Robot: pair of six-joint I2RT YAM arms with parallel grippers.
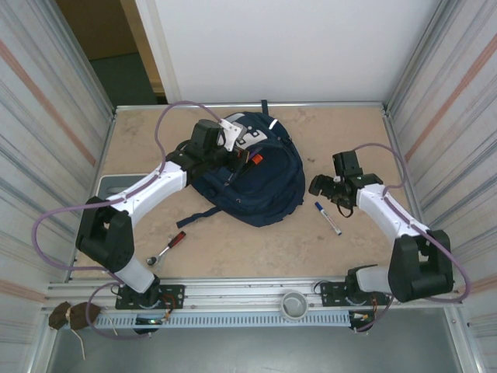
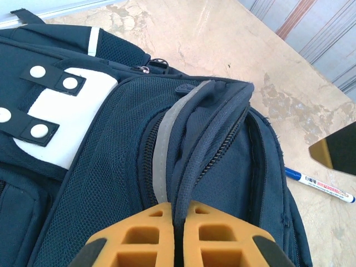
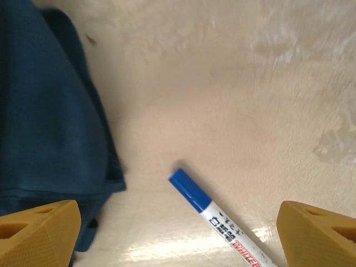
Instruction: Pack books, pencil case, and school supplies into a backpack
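Near the right edge of the table [image 1: 248,249], the wide-open, empty right gripper [image 3: 178,233] hangs over the white marker [image 3: 219,217] beside the backpack [image 1: 260,186]; it should straddle the barrel crosswise, while the left gripper [image 2: 177,236] pinches the zipper flap [image 2: 194,144].

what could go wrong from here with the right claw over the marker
1. The marker lies slantwise under the open right claw; closing may roll it away or catch only its end.
2. Fabric of the backpack lies beside that claw's finger and could snag.
3. The left claw pinches only a thin fold of the rim; a slip may close the opening.
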